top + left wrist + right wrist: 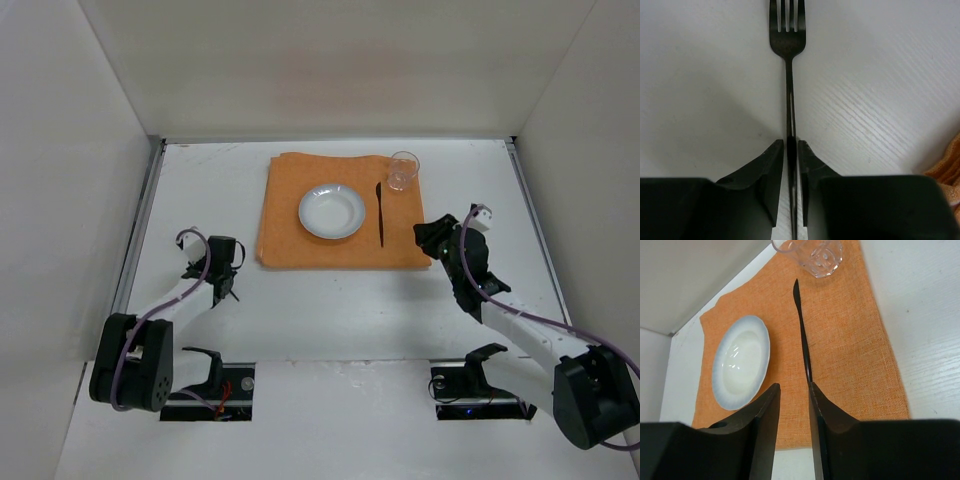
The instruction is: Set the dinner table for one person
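The white dinner table carries an orange mat with a white plate, a black knife to its right and a clear glass at the back right corner. My left gripper is left of the mat. In the left wrist view it is shut on the handle of a black fork, whose tines point away over the bare table. My right gripper is at the mat's right front corner. In the right wrist view it is open and empty, with the knife ahead of it.
White panels wall the table on three sides, and metal rails run along its edges. The mat's edge shows at the right of the left wrist view. The plate and glass lie ahead of my right gripper.
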`<state>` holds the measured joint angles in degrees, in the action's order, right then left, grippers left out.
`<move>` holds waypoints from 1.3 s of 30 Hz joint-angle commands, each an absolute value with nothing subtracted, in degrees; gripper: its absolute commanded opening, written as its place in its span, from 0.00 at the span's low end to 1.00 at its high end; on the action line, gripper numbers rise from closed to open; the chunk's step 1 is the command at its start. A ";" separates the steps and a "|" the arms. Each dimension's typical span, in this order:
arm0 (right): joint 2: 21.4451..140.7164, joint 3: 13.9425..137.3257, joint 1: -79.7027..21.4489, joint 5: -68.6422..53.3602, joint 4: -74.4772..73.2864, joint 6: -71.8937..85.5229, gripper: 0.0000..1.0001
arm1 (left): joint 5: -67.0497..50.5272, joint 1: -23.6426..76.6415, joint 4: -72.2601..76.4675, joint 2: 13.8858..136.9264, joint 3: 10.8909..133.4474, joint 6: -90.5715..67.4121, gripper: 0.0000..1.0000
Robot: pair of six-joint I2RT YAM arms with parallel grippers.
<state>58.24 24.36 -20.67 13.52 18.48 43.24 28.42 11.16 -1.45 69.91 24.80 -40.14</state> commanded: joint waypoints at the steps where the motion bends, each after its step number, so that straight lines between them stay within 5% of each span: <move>1: 57.40 25.31 -20.96 13.53 20.92 42.19 0.36 | 25.84 10.68 -1.14 70.23 23.56 -40.69 0.11; 12: 59.41 24.96 -20.61 13.63 21.53 42.89 0.37 | 29.09 17.43 -5.01 60.64 31.62 -37.10 0.03; 20: 60.82 25.05 -20.78 14.24 22.32 43.07 0.39 | 30.15 29.48 0.95 78.29 49.81 -23.66 0.04; 31: 62.40 25.49 -21.84 15.38 22.59 42.36 0.39 | 17.23 27.29 1.58 100.18 67.23 -16.00 0.05; 39: 62.84 25.84 -22.28 15.03 22.59 42.19 0.40 | 16.87 26.94 2.28 104.33 68.82 -14.41 0.05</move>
<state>62.76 24.36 -21.54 14.37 18.92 43.20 17.69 27.27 1.06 105.10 66.30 -16.47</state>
